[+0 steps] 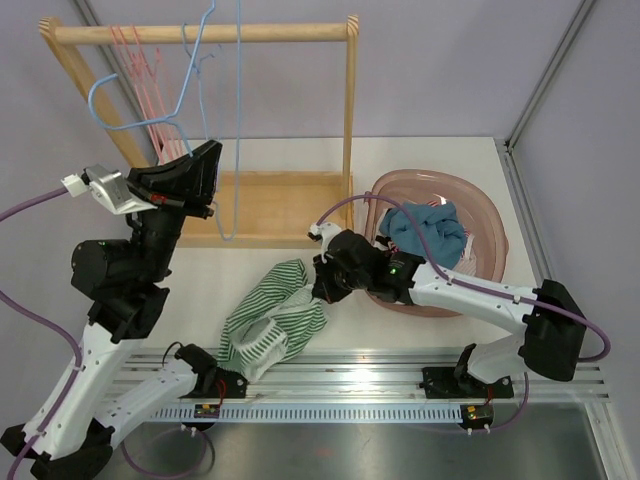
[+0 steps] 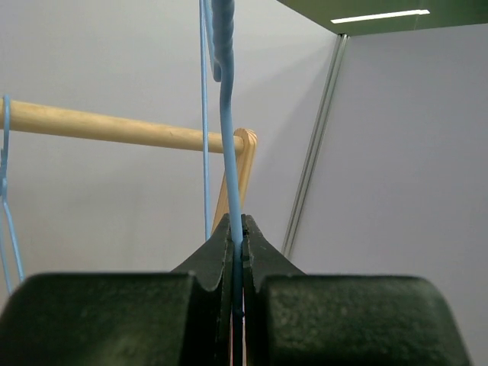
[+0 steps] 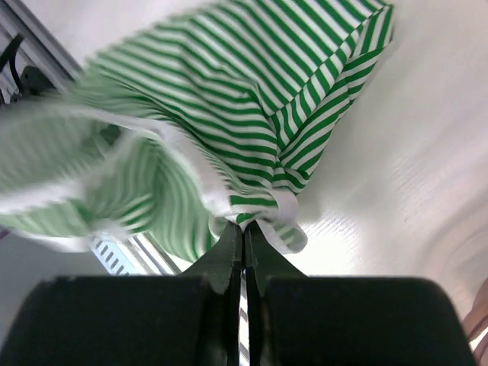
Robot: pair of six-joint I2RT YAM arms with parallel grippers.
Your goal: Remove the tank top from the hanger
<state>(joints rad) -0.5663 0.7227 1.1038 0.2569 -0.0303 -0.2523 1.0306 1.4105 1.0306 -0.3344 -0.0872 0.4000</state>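
The left gripper [image 2: 236,229] has its jaws closed on the thin wire of a blue hanger [image 2: 227,152], which runs straight up toward 12 o'clock in the wrist view. The right gripper [image 3: 244,230] has its jaws pinched shut on a white-hemmed fold of the green-and-white striped tank top [image 3: 252,99].

From above, the tank top [image 1: 275,320] lies crumpled on the worktop [image 1: 420,160] at about 6 o'clock, off the hanger and well apart from it, with its near end over the metal rail [image 1: 380,365]. The wooden rack [image 1: 200,33] stands at 11 o'clock. A pink basin [image 1: 492,262] holding a blue cloth [image 1: 425,230] sits at 2 o'clock from the tank top.
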